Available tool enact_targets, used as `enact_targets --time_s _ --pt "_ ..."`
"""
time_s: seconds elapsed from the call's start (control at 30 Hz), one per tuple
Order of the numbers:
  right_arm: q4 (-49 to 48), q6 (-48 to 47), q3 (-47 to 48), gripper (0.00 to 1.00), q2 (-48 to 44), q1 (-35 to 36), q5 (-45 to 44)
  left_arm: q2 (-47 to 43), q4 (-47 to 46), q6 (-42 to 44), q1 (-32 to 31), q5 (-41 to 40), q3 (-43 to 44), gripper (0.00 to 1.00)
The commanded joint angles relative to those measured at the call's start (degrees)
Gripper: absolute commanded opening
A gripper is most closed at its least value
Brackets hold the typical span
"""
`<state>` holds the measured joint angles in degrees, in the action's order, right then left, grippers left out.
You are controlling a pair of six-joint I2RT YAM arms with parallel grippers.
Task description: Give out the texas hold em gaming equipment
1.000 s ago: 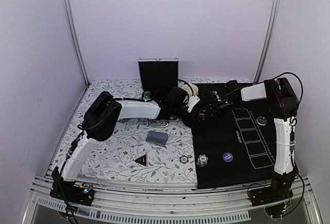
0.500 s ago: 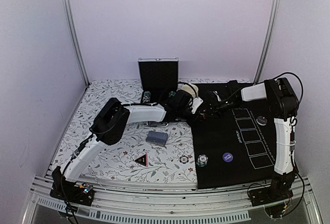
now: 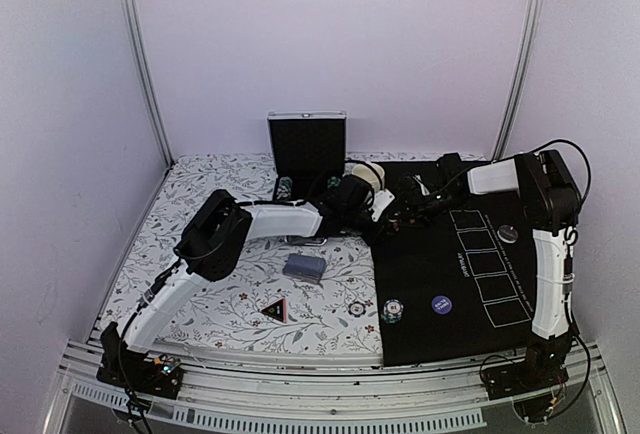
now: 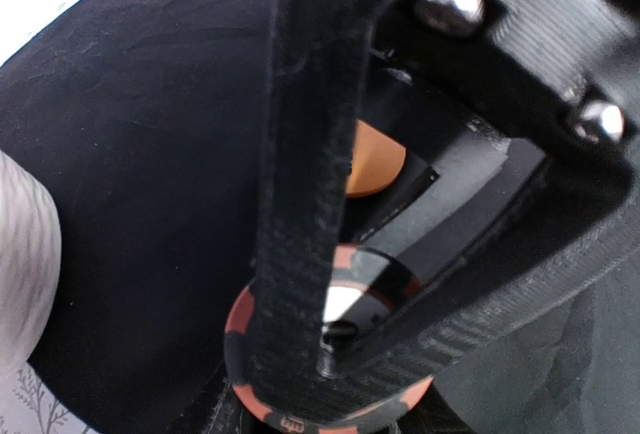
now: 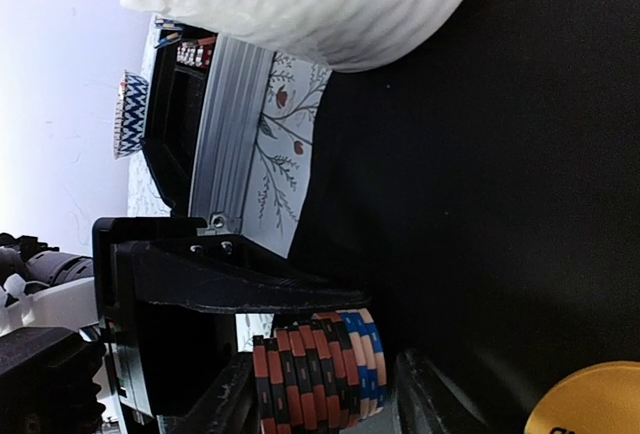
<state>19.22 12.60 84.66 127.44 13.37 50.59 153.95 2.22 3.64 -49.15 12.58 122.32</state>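
Compared with one second before, the left arm (image 3: 270,216) has moved further to the right, so that the left fingers (image 5: 250,289) now meet the right fingers (image 5: 425,404) over the black mat (image 3: 450,274). The things lying on the desk have not moved. Between both pairs of fingers is the chip stack (image 5: 320,374): mostly orange chips with black stripes, and a few blue ones with white stripes at one end. The chip facing the left wrist camera has a white centre. One left finger lies along the rim of the stack, but the other is hidden, so I cannot tell if the left fingers already pinch it. The right fingers stand at the two flat ends of the stack, spread, with a thin dark gap at the blue end. Just behind the fingers stands the cream cup (image 3: 368,172), ribbed outside; its inside is not visible. Further behind them the black case (image 3: 307,144) with an aluminium rim stands open, and blue-and-white striped chips (image 5: 131,114) show in it. An orange disc (image 4: 372,159) lies on the mat close beside the fingers. Well on the near side of the fingers, on the desk beside the mat, lie the grey-blue card deck (image 3: 304,267) and the black triangle marker (image 3: 273,308) with its red edge. A dark striped chip (image 3: 357,309), a green-and-white chip (image 3: 392,310) at the mat's edge and a dark blue disc (image 3: 441,304) lie to the right of the marker.
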Motion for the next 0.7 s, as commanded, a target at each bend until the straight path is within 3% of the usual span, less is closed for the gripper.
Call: enact_targets --time_s 0.0,0.13,0.67 --pt "1.59 -1.21 -0.37 0.49 -2.73 -0.18 -4.49 0.56 -0.08 0.75 -0.43 0.58 -1.13 0.37" --pt "1.6 -1.71 0.18 0.6 -3.2 -0.18 -5.03 0.15 0.02 0.99 -0.36 0.47 -1.91 0.37" --pt "1.72 -3.73 1.48 0.7 -4.7 -0.16 -2.84 -1.17 -1.03 0.2 -0.36 0.42 -3.08 0.44"
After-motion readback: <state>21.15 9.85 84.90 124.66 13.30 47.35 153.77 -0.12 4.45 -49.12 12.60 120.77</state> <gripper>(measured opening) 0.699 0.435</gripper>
